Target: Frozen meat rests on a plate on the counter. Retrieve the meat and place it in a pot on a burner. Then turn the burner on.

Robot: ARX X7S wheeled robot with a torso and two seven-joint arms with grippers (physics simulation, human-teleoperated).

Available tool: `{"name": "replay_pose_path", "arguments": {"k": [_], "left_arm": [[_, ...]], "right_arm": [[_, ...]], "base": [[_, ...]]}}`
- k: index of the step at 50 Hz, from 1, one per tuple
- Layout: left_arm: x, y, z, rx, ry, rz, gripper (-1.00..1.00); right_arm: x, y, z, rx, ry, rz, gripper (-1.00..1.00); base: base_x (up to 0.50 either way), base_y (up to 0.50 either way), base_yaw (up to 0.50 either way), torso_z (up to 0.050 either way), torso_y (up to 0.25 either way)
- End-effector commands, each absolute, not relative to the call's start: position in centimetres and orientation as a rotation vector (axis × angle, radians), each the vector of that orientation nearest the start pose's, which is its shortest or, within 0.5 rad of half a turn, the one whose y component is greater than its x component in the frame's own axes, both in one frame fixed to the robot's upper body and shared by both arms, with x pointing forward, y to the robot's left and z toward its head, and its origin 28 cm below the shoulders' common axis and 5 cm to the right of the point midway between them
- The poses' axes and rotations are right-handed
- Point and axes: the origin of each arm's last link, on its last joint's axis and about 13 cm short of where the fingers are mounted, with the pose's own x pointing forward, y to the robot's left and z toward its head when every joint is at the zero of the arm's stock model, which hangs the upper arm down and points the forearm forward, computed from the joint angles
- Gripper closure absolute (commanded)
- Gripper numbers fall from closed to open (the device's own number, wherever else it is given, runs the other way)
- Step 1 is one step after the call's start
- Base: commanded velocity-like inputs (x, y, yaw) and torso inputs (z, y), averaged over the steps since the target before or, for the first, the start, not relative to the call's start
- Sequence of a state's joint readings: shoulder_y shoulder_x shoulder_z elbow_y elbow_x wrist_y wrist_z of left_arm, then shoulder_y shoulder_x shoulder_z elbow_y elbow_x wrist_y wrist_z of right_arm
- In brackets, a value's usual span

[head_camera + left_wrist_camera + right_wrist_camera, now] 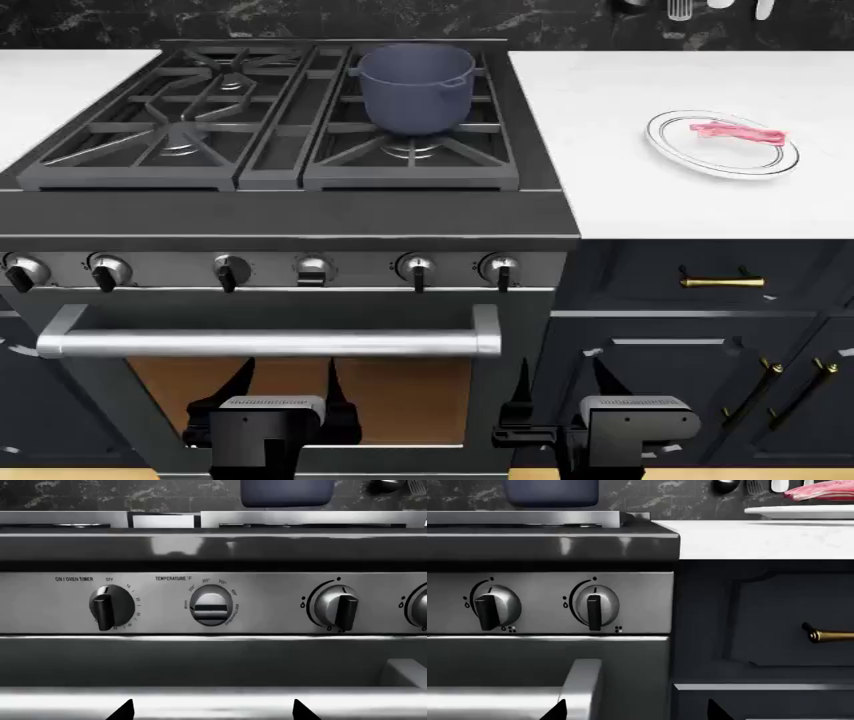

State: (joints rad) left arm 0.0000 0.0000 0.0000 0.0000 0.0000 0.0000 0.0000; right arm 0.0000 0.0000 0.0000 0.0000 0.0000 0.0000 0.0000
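Meat (737, 133) looks thin, stiff, slippery on its plate (694, 155); pinch its middle edgewise. Both grippers' fingers (240, 378) hang released.

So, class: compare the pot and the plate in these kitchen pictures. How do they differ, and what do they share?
The pot is deep and blue-grey with small side handles; the plate is flat and white with thin dark rings near its rim.
The pot stands on a rear burner of the stove; the plate lies on the counter to the stove's right.
The pot looks empty; the plate carries the meat.
Both are round.
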Motion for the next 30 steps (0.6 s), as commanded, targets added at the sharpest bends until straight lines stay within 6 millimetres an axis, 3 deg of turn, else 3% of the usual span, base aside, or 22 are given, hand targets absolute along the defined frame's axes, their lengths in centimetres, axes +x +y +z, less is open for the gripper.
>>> {"name": "replay_pose_path", "arguments": {"k": [1,11,30], "left_arm": [[21.1,20.5,1.3,0.003,-0.001,0.000,-1.00],[21.6,20.3,1.1,0.031,-0.003,-0.002,-1.00],[22.3,20.5,0.5,0.033,-0.001,0.039,-1.00]], "right_arm": [[21.1,-9.6,1.3,-0.007,-0.005,0.003,-1.00],[21.1,-9.8,1.5,0.036,-0.048,0.022,-1.00],[21.4,-9.9,1.0,0.035,-0.037,0.025,-1.00]], "base": [[0.00,0.00,0.00,0.000,0.000],[0.00,-0.03,0.00,0.000,0.000],[0.05,-0.50,0.00,0.000,0.000]]}}
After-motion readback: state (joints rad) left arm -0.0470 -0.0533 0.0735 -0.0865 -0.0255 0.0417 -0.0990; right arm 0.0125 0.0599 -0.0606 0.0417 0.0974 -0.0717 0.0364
